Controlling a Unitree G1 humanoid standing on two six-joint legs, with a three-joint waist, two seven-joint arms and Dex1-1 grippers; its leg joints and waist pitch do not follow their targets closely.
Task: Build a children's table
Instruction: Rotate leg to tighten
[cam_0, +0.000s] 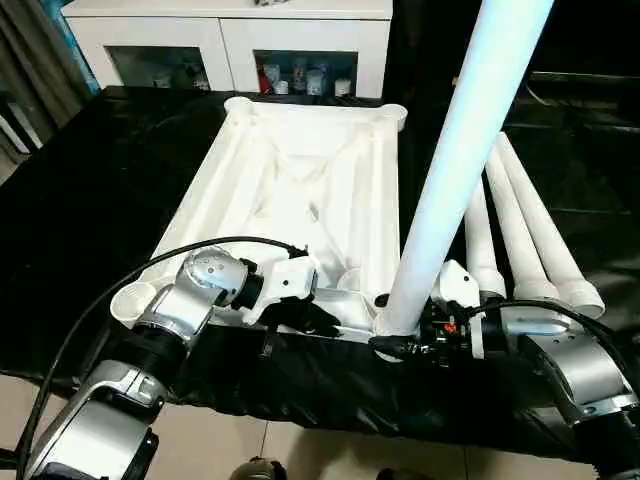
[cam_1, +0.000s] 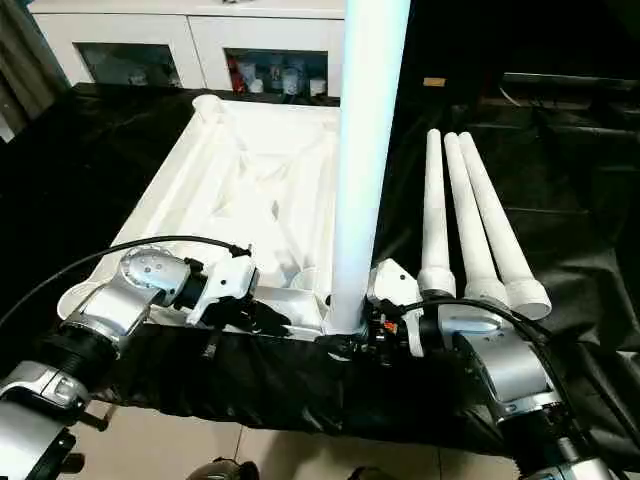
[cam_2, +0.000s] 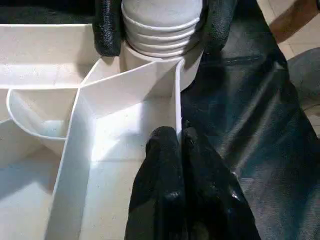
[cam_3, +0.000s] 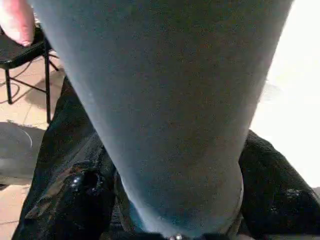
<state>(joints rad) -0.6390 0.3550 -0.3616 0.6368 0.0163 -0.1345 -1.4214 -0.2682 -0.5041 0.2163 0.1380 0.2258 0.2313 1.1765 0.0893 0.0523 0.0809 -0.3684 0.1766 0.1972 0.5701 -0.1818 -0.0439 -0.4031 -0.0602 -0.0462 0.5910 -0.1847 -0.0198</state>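
One leg stands straight up in the near right corner

One white leg (cam_0: 455, 165) stands upright, with its long side pointing straight up. Its bottom end sits in the near right corner socket (cam_2: 160, 60) of the upside-down table top (cam_0: 300, 190), which lies on the black cloth (cam_0: 90, 200).

The right gripper (cam_0: 405, 335) is right at the foot of this leg, with one black finger on each side of it. The right gripper fingers (cam_2: 107, 30) touch the ribbed end just above the socket, so this hand grasps the leg low down. It is the nearer hand for this job.

The left gripper (cam_2: 172, 145) is clenched. Its tips pinch the thin wall of the table top, just beside the same corner. This looks like it keeps the top from sliding.

Three more legs (cam_0: 520, 240) lie flat on the cloth, just to the right of the table top. Their long sides point away from the robot.

The next move likely needs the leg pushed or turned straight down along its own length, so it must stay upright and not lean.
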